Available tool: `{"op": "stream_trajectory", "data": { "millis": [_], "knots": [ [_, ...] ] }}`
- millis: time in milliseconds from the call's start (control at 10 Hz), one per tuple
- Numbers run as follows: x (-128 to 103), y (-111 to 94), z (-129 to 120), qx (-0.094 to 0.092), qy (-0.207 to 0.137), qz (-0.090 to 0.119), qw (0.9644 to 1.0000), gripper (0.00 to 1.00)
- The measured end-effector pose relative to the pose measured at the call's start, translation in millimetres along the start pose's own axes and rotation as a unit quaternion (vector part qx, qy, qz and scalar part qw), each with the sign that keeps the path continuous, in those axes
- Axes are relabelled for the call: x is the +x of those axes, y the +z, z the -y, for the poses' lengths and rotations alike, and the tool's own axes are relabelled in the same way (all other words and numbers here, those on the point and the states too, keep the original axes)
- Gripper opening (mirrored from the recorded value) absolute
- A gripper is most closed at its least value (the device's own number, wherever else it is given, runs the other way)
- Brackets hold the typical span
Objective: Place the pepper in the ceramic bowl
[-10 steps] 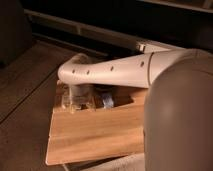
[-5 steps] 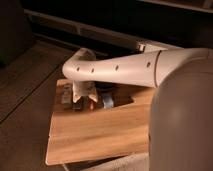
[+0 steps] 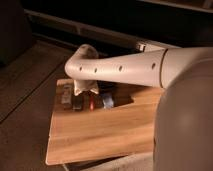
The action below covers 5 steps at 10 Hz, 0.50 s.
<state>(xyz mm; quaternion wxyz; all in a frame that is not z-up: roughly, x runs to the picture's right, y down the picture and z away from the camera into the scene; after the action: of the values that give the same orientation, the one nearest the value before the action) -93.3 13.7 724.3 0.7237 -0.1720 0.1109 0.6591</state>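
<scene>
My gripper (image 3: 83,96) hangs from the bent wrist of the pale arm (image 3: 125,70) over the back left of the wooden tabletop (image 3: 100,135). A slim red piece, the pepper (image 3: 91,103), shows just below and right of the gripper, close to the wood. The gripper does not hold it. A small blue-grey rounded object (image 3: 108,100), possibly the ceramic bowl, sits right of the pepper. The arm hides what lies behind it.
A small grey-white block (image 3: 66,95) lies left of the gripper near the table's left edge, with a dark object (image 3: 77,104) beside it. The robot's large pale body (image 3: 185,125) fills the right side. A dark floor lies left of the table.
The arm's wrist has risen and shifted a little to the right and back. The red pepper now shows below the gripper.
</scene>
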Motion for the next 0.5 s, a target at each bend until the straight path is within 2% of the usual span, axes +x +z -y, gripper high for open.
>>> {"op": "stream_trajectory", "data": {
  "millis": [100, 200, 500],
  "knots": [
    [0, 3, 0, 0.0, -0.001, -0.002, 1.0, 0.65],
    [-6, 15, 1, -0.004, 0.002, -0.009, 1.0, 0.65],
    [-33, 51, -3, -0.027, 0.003, -0.013, 0.9995, 0.65]
  ]
}}
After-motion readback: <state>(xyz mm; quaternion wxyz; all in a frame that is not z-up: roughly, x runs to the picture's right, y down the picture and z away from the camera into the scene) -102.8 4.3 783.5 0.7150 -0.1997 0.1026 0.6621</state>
